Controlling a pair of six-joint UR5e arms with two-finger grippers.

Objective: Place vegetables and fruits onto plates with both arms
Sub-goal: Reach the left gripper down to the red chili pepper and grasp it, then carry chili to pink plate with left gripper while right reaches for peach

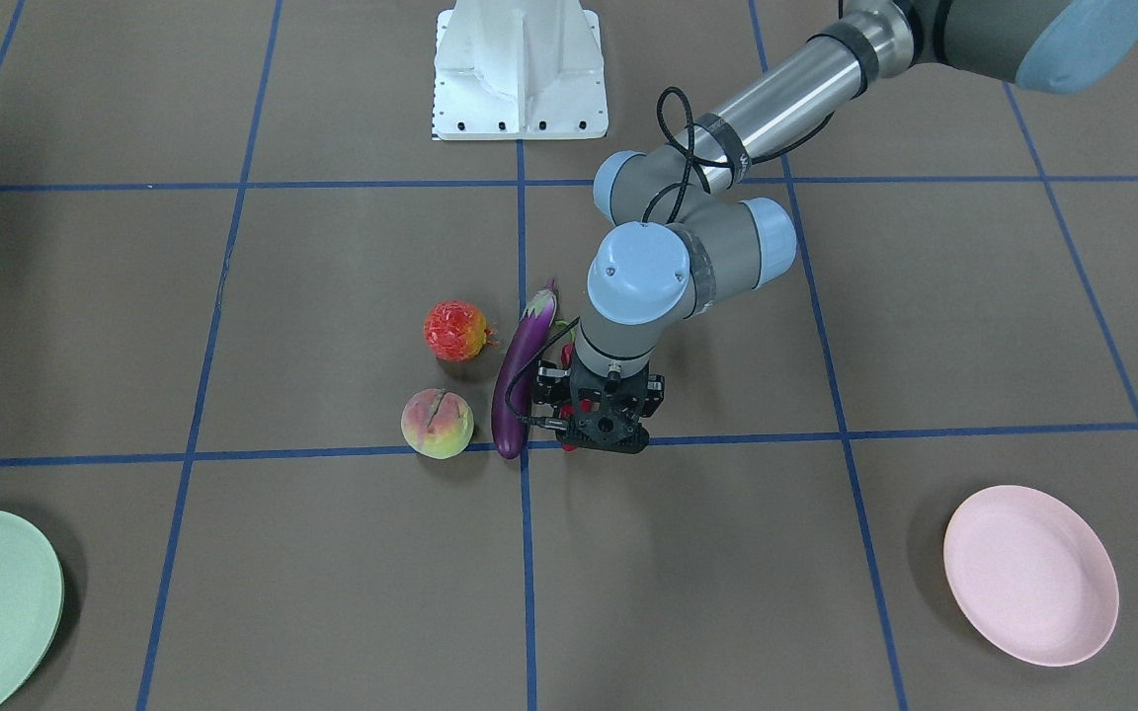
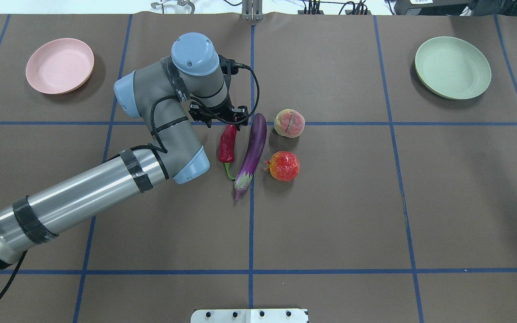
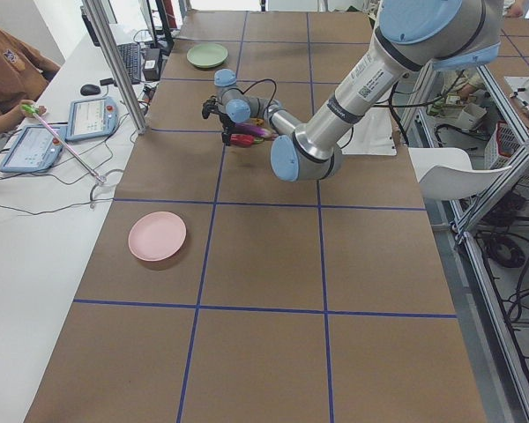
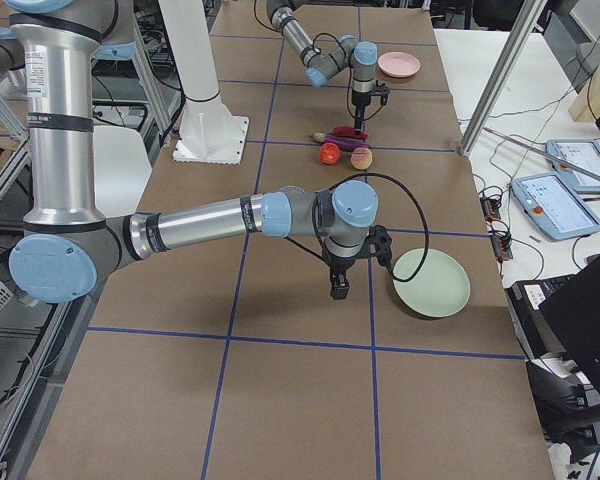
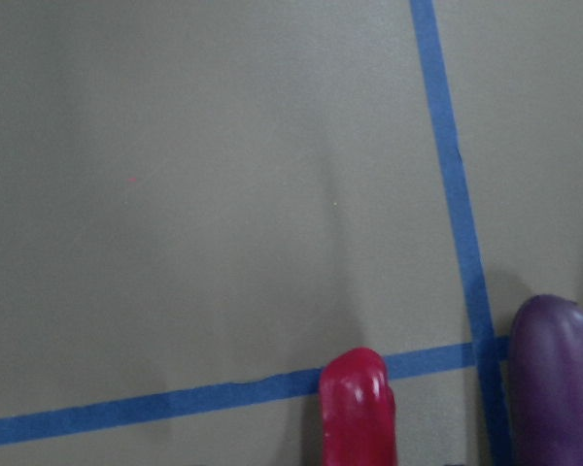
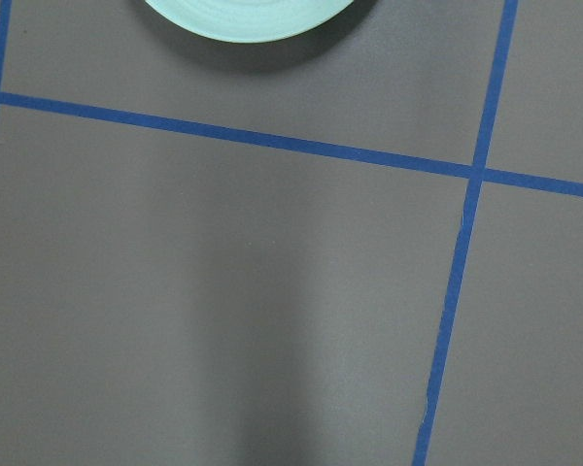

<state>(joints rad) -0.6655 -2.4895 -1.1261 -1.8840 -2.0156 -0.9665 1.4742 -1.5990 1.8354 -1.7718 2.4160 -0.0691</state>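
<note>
So all four pieces sit bunched mid-surface [image 2: 375, 202], on the brown paper and not on either plate. The eggplant [image 2: 253, 152] lies along a blue tape line [image 2: 251, 233] with its cap end toward the robot. The chili [image 2: 227, 146] is just beside it on the robot's left, roughly parallel, green stem toward the robot too. On the eggplant's other side, the peach [image 2: 289, 123] is just beside the rounded end. The red-orange fruit [image 2: 284, 165] is near the cap end, its little crown aimed at the eggplant.

The pink plate [image 2: 59, 65] is well off on the robot's left at the far side of the surface, showing only its own bare face. Same deal with the mint green plate [image 2: 453, 67] on the robot's right.

The left arm [image 2: 83, 193] reaches in and its left claw [image 2: 228, 121] points straight down over the chili's far tip. The wrist partly blocks the fingers, but they're apart. Its wrist camera catches just the chili's red tip and the eggplant's purple end by a tape crossing.

The right arm [image 4: 190, 230] only shows from the side. Its right claw [image 4: 337, 287] hangs pointing down near the green plate's rim, and it's open as well.
</note>
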